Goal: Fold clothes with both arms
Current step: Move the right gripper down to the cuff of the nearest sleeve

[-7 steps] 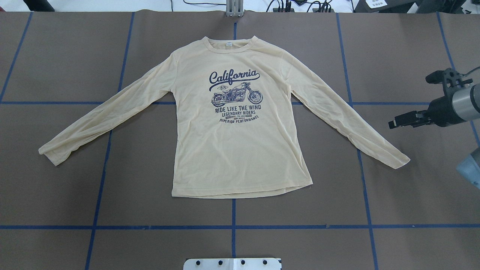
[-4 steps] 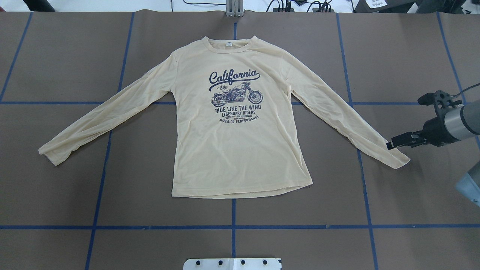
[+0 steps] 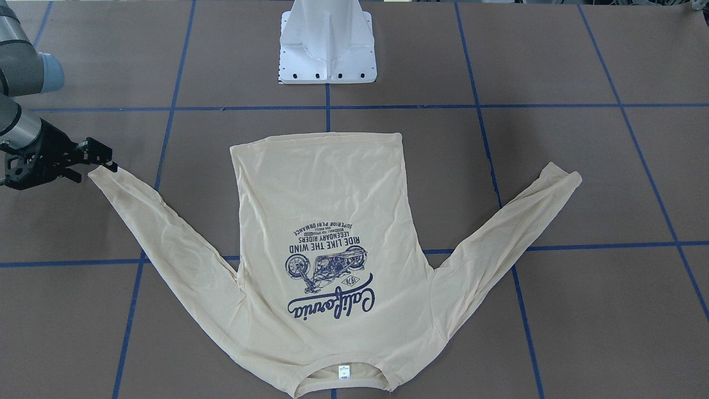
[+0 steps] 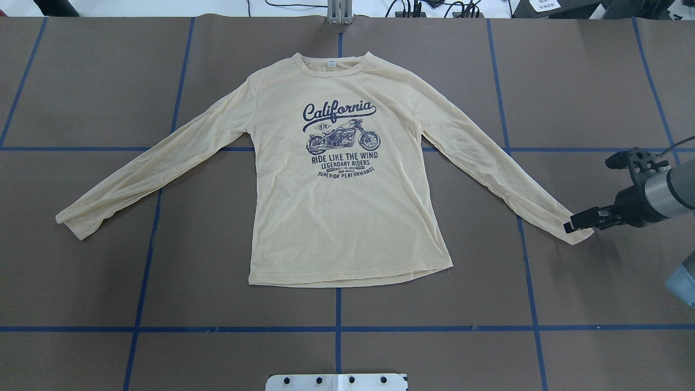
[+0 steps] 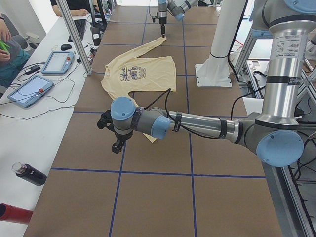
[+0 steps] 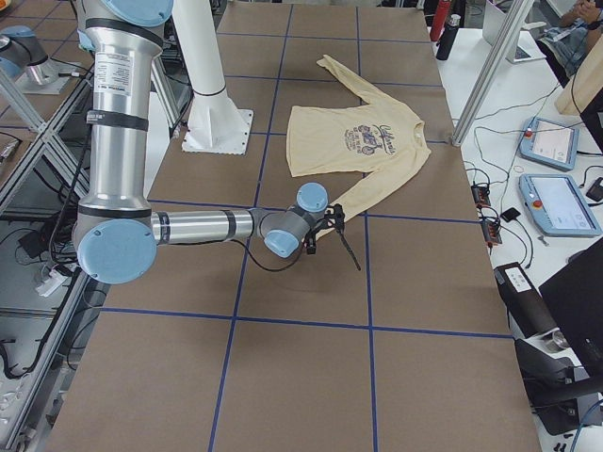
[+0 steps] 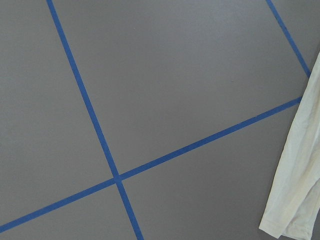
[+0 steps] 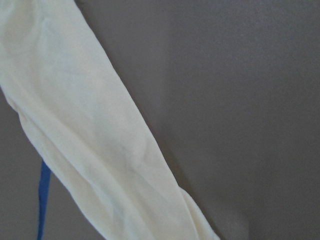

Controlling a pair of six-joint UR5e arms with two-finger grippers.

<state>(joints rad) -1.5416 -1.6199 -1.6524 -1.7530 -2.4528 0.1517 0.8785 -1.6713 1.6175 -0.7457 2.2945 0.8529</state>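
Note:
The cream long-sleeved T-shirt (image 4: pixel 347 217) lies flat and face up on the brown table, neck at the far side and both sleeves spread out; it also shows in the front-facing view (image 3: pixel 327 188). My right gripper (image 4: pixel 570 225) is low at the right sleeve's cuff (image 4: pixel 581 234). In the front-facing view my right gripper (image 3: pixel 97 172) has its fingers apart, and they look open around the cuff's end. The right wrist view shows the sleeve, the table and some blue tape. My left gripper (image 5: pixel 117 145) hangs high above the table, away from the shirt; I cannot tell whether it is open or shut.
The white pedestal base (image 3: pixel 327 50) stands at the robot's side of the table. Blue tape lines (image 4: pixel 336 328) cross the brown surface. A side bench holds tablets (image 5: pixel 29 89) and bottles (image 5: pixel 29 174). A metal pole (image 5: pixel 74 34) stands at the far edge.
My right gripper has moved toward the robot's side and down, from beside the right sleeve to its cuff. The shirt has not moved.

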